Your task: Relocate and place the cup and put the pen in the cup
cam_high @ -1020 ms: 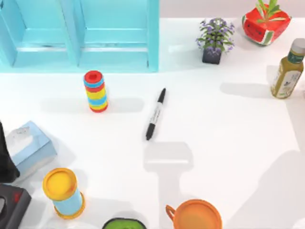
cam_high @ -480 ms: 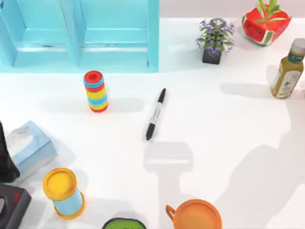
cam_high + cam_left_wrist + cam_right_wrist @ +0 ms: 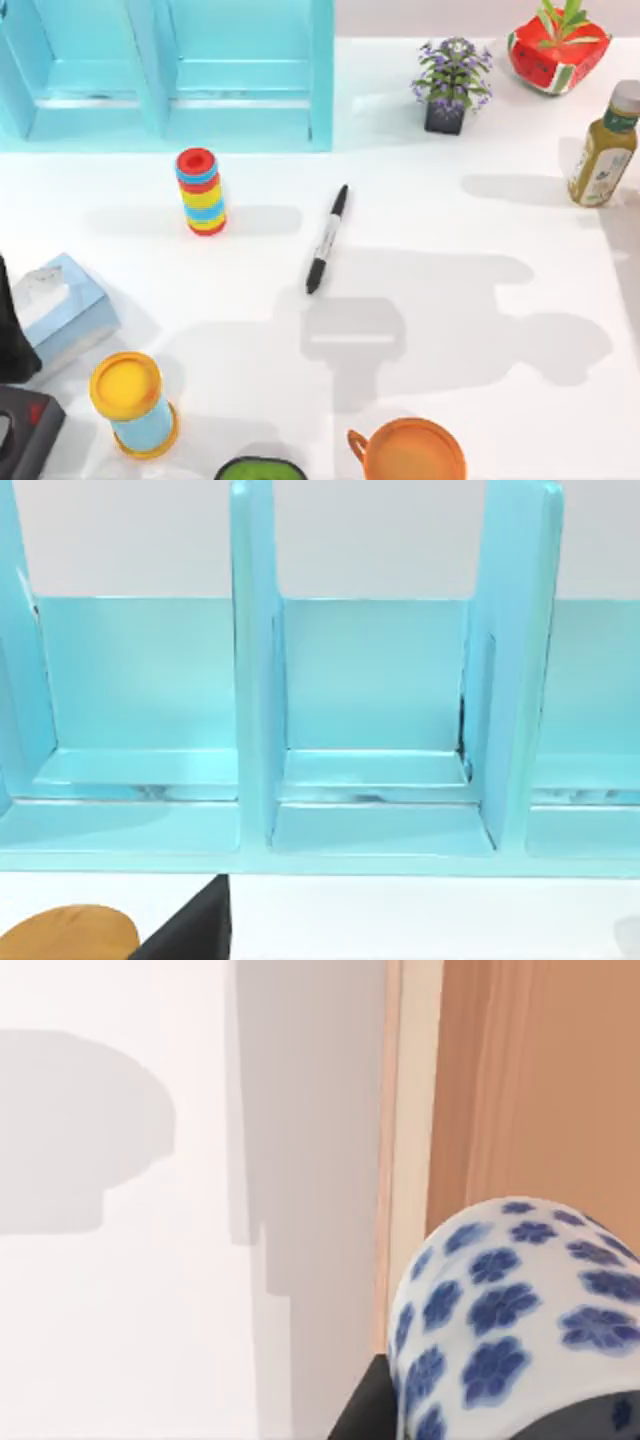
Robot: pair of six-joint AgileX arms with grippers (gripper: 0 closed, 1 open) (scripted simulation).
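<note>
Now the broad shadow is spreading leftward over the counter [image 3: 480, 180] toward the pen [image 3: 326, 240], lying untouched mid-counter, suggesting the right tool, seemingly gripping the cup [image 3: 510, 1320] seen close at its wrist, is carrying it inward for placing.

place: rendered tabletop | cues: white table [image 3: 480, 330], blue shelf [image 3: 240, 75]

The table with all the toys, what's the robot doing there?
The right arm's wrist view shows the cup close up, apparently carried, though its grip can't be seen. The pen lies untouched mid-table, between the ring stack and the bottle. A big shadow falls on the table to its right. The left arm faces the blue shelf.
</note>
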